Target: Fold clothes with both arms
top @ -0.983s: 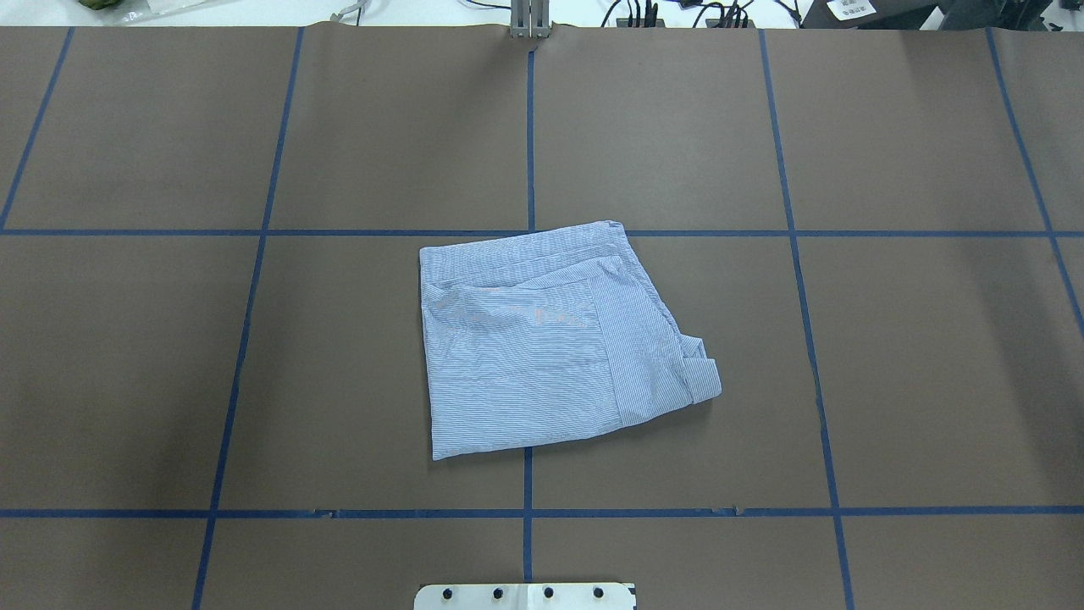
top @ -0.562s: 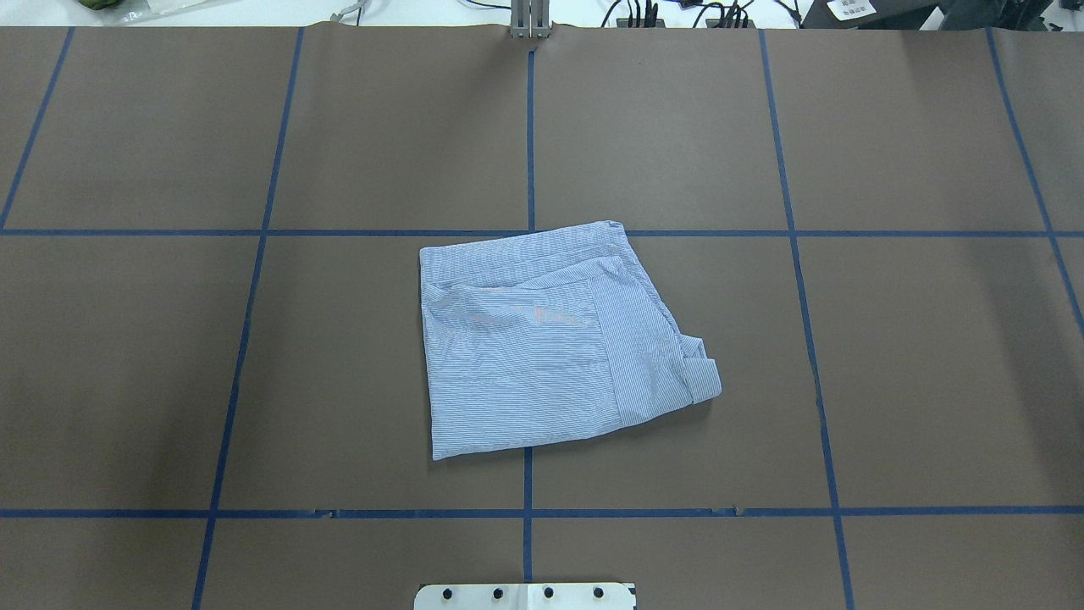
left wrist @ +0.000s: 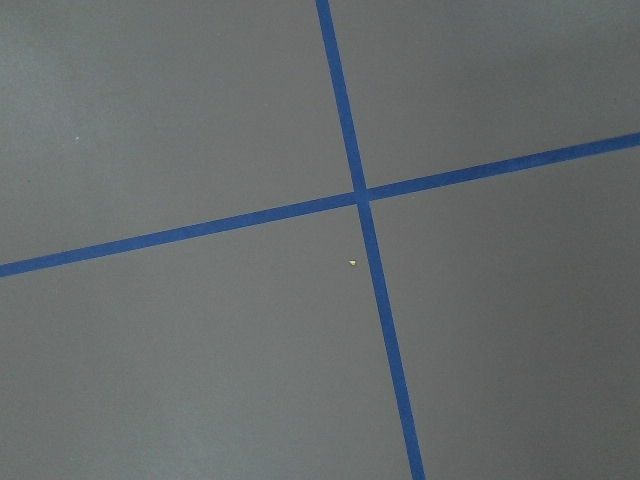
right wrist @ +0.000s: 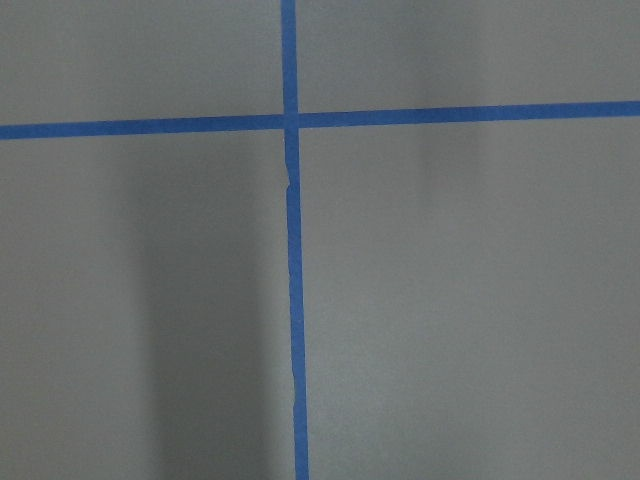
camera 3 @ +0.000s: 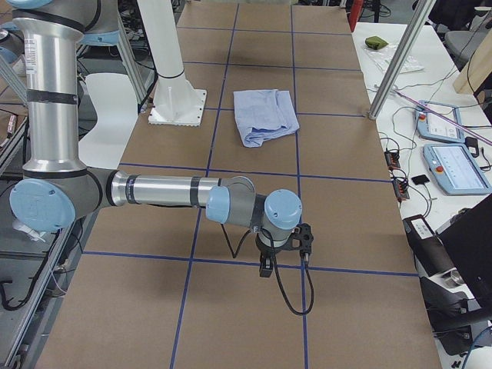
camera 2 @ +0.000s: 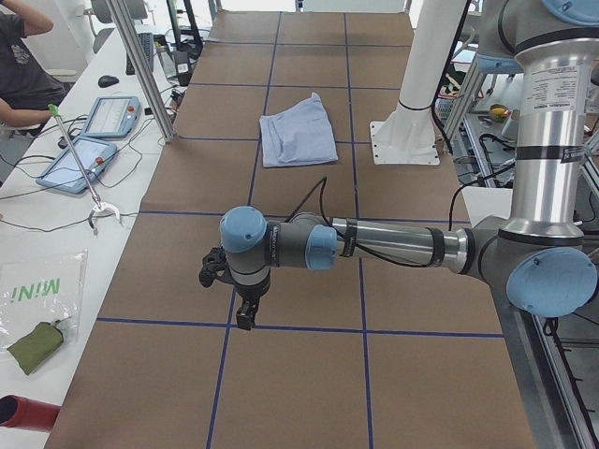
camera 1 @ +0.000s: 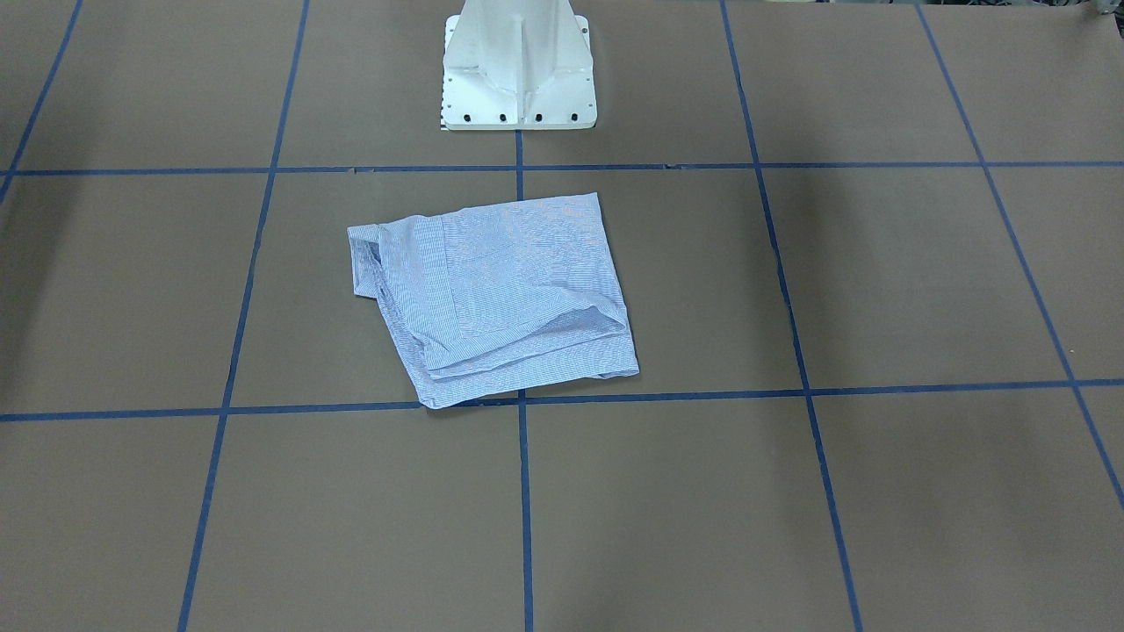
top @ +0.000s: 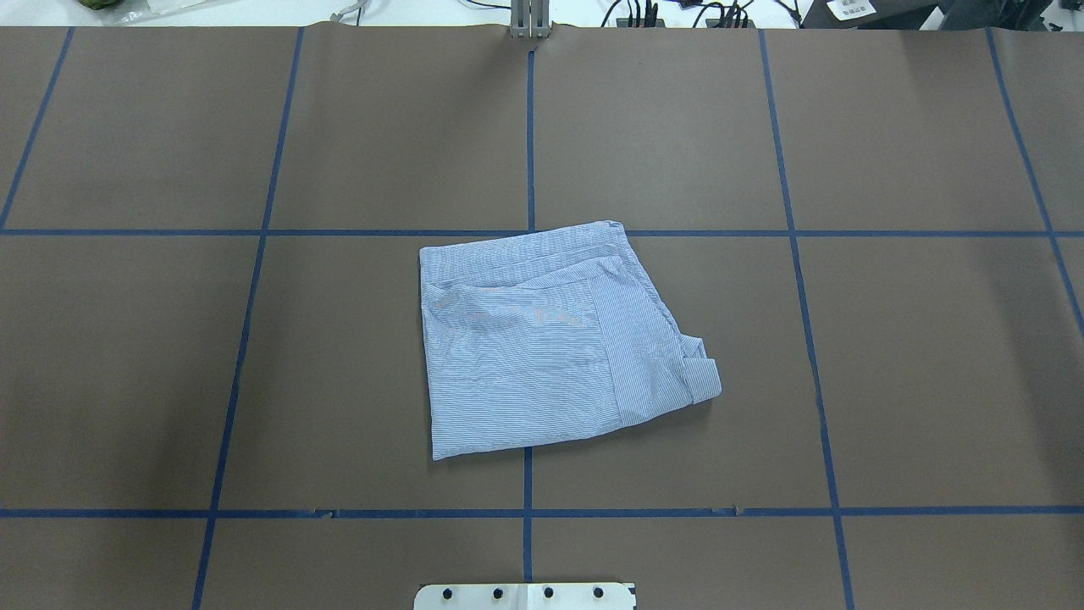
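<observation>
You will find the shirt (top: pixel 559 339) folded into a rough square and lying flat on the brown paper table (top: pixel 339 127), across the centre tape line (top: pixel 529 127) just in front of the white pedestal (camera 1: pixel 518 70). It is well apart from both claws and lies between them along the table. A cuff-like end sticks out at the corner on the right claw's side. The left gripper (camera 2: pixel 245 313) hangs low over bare paper near a crossing of blue tape (left wrist: pixel 350 195), holding nothing you can see. The right gripper (camera 3: pixel 266 265) hangs the same way at the opposite end. Both show only from the side, so you cannot tell whether either is released or clenched. Beyond the left claw, on the white bench, lie two tablets (camera 2: pixel 80 164), a clear bag beside an olive pouch (camera 2: pixel 36 346), and a person (camera 2: pixel 23 65) sits there.
</observation>
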`<state>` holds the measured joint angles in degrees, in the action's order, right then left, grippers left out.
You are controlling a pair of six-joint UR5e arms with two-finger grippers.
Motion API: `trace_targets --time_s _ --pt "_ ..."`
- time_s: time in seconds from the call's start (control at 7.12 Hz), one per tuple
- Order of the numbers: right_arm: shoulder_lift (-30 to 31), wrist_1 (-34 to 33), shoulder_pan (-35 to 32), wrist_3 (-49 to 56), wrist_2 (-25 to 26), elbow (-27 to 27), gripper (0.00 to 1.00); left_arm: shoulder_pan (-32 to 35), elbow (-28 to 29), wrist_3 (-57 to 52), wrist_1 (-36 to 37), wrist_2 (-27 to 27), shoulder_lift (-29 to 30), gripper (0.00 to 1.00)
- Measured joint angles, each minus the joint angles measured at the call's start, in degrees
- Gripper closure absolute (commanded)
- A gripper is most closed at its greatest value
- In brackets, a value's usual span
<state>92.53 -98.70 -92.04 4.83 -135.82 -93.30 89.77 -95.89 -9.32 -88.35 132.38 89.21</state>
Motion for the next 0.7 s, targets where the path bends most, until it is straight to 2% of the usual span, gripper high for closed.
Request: trace_targets --time_s 0.7 --pt "1.57 0.08 -1.02 0.0 0.17 -1.55 0.0 -0.03 -0.15 0.15 -0.05 0.07 0.0 0.0"
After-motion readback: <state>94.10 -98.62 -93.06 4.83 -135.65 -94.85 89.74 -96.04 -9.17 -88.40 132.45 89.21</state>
